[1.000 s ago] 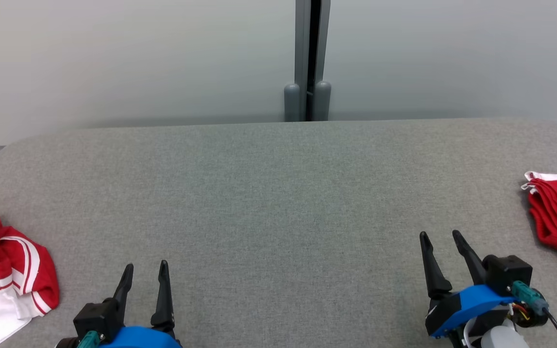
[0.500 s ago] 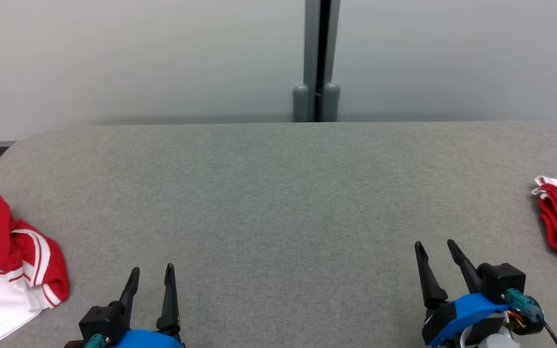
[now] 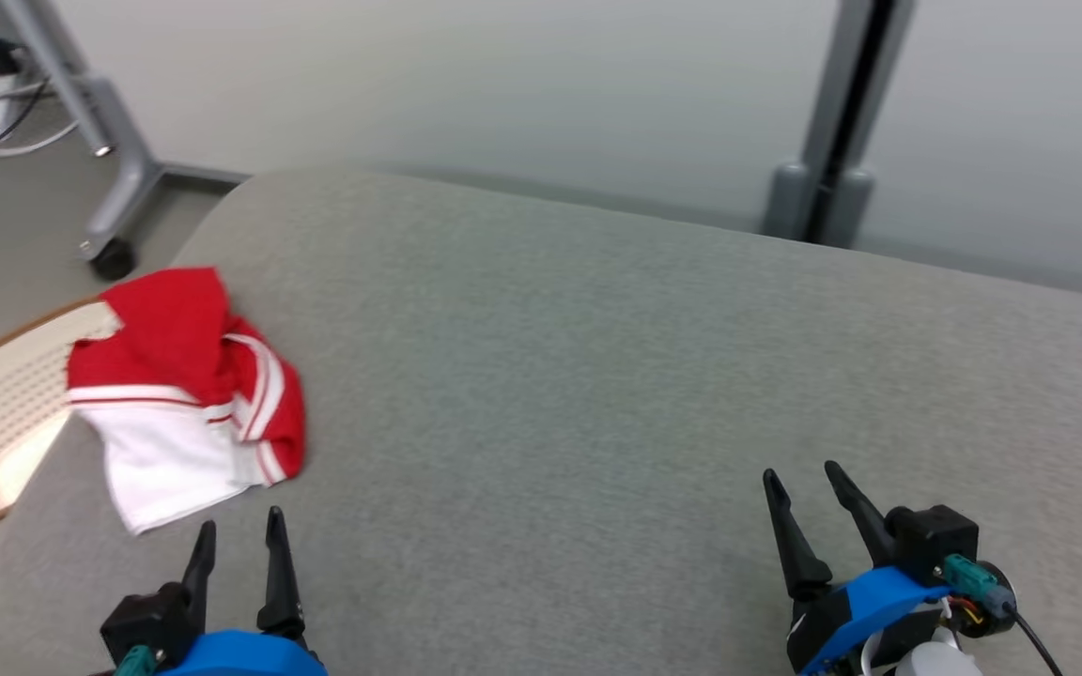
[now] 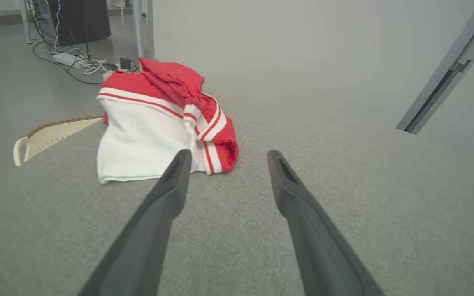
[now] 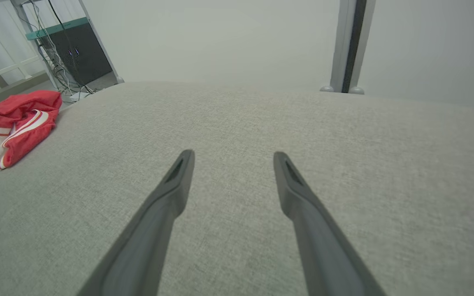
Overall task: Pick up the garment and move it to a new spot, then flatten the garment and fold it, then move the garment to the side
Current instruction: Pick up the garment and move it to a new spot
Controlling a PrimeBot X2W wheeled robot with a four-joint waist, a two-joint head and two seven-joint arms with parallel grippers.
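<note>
The crumpled red-and-white garment (image 3: 186, 394) lies at the left end of the bench (image 3: 550, 376), just ahead of the left tool (image 3: 240, 519), not touching it. Left tool and right tool (image 3: 799, 469) stand fully open, holding nothing

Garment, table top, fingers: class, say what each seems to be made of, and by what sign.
Garment: soft cloth, probably knit, matt red and white; it lies crumpled in loose folds.
Table top: grey woven fabric covering, matt; a fine weave grain shows.
Fingers: dark, smooth, likely moulded plastic; faint sheen, rigid tapering shape.
</note>
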